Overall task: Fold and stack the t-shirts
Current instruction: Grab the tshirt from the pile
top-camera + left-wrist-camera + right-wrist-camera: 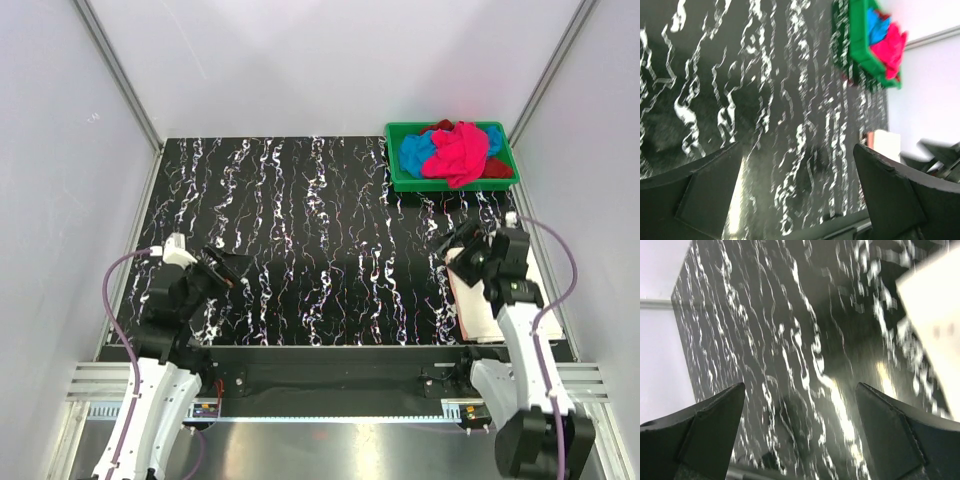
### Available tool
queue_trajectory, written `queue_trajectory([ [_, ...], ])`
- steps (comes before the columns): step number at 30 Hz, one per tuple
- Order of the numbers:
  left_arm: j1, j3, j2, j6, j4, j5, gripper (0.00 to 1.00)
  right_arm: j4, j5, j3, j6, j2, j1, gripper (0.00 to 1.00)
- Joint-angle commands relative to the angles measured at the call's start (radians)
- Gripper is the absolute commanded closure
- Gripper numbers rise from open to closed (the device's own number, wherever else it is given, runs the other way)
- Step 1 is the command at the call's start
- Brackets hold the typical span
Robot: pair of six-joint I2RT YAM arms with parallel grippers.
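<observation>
The left fingers hang spread wide and empty over the marbled worktop, near its left edge. The t-shirts are well away from them, at the far right corner, heaped in the green tray. The hot pink shirt lies on top, the sky blue shirt bulges out at its left, and the dark red shirt peeps out low on the right.

I judge all of them light, limp cloth. Lifted, one will sag and may drag its neighbours along. A pinch on a raised fold of the pink, at the crest of the heap, looks the likeliest hold.

No collar, hem or sleeve can be picked out in the crumple, and the tray wall hides how the three are tangled below.

The right fingers are spread too, grasping nothing, over the worktop near its right edge. Under that arm lies a pale flat slab with a reddish edge, mostly covered. It may be a folded white shirt — I cannot tell.
</observation>
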Motion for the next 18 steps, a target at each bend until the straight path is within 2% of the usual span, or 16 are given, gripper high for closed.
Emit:
queue_trajectory([
  [1, -0.009, 0.038, -0.005, 0.062, -0.074, 0.026, 0.01, 0.163, 0.091, 0.11, -0.086, 0.118, -0.005, 0.0],
  [2, -0.009, 0.057, -0.01, 0.08, -0.078, 0.055, 0.01, 0.171, 0.182, 0.13, -0.026, 0.145, -0.005, 0.0],
  [3, -0.009, 0.069, -0.013, 0.103, -0.084, 0.064, 0.01, 0.106, 0.242, 0.159, 0.093, 0.2, -0.006, 0.0],
  [4, -0.01, 0.086, -0.014, 0.147, -0.113, 0.067, 0.01, 0.081, 0.287, 0.192, 0.117, 0.233, -0.006, 0.01],
  [7, -0.02, 0.153, -0.008, 0.192, -0.191, 0.051, 0.01, 0.199, 0.292, 0.294, 0.027, 0.383, -0.006, 0.0],
  [10, -0.02, 0.183, -0.007, 0.253, -0.19, 0.136, 0.01, 0.265, 0.33, 0.456, 0.019, 0.565, -0.006, 0.0],
  [12, -0.02, 0.18, -0.005, 0.278, -0.166, 0.24, 0.01, 0.305, 0.333, 0.537, 0.031, 0.707, -0.006, 0.06],
  [13, -0.02, 0.18, -0.004, 0.312, -0.137, 0.285, 0.01, 0.315, 0.332, 0.583, 0.04, 0.757, -0.006, 0.14],
  [14, -0.02, 0.183, 0.007, 0.321, -0.121, 0.351, 0.01, 0.328, 0.32, 0.672, 0.043, 0.808, -0.006, 0.16],
  [15, -0.02, 0.184, 0.012, 0.324, -0.104, 0.377, 0.01, 0.345, 0.308, 0.72, 0.045, 0.905, -0.006, 0.21],
  [16, -0.02, 0.199, 0.018, 0.333, -0.078, 0.402, 0.01, 0.336, 0.309, 0.824, 0.046, 0.95, -0.006, 0.26],
  [18, -0.02, 0.215, 0.041, 0.34, -0.051, 0.468, 0.02, 0.331, 0.347, 0.906, 0.043, 1.056, -0.006, 0.33],
])
